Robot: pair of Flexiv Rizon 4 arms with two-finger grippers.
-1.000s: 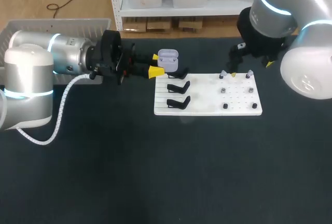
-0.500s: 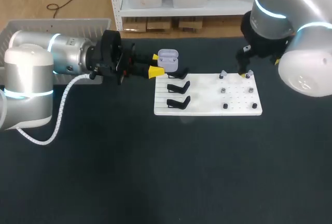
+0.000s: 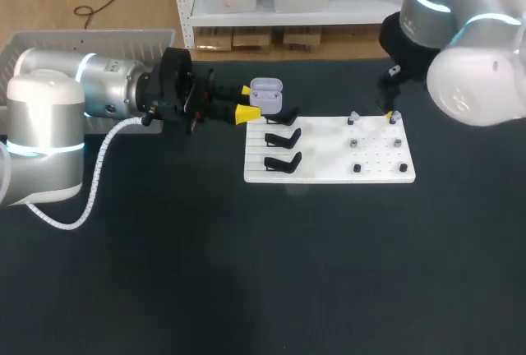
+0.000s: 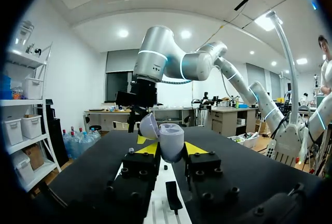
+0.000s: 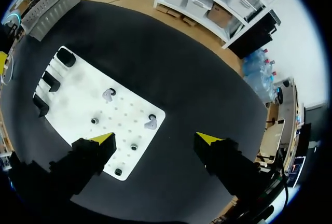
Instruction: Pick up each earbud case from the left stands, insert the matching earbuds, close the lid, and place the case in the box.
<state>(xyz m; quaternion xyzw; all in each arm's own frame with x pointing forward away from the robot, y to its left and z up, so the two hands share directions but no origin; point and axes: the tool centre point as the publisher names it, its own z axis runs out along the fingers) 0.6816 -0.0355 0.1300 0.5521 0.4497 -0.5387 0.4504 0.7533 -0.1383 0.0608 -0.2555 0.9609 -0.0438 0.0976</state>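
A lavender earbud case (image 3: 265, 90) with its lid up is held over the back left corner of the white board (image 3: 329, 176). My left gripper (image 3: 246, 102) is shut on it; in the left wrist view the case (image 4: 170, 142) sits between the yellow tips. Two pale earbuds (image 3: 353, 117) (image 3: 396, 116) stand on pegs at the board's back right. My right gripper (image 3: 389, 109) hangs open above the right-hand one. From the right wrist, both earbuds (image 5: 108, 95) (image 5: 151, 122) lie ahead of the wide-open right gripper (image 5: 155, 140).
Three black stands (image 3: 283, 136) line the board's left side, all bare. Small black pegs (image 3: 357, 168) dot its right half. A pale slatted box (image 3: 90, 39) sits at the table's back left, behind my left arm.
My right arm has swung to the right along the board's back edge, from near the left earbud to over the right one. The left arm and the case have stayed still.
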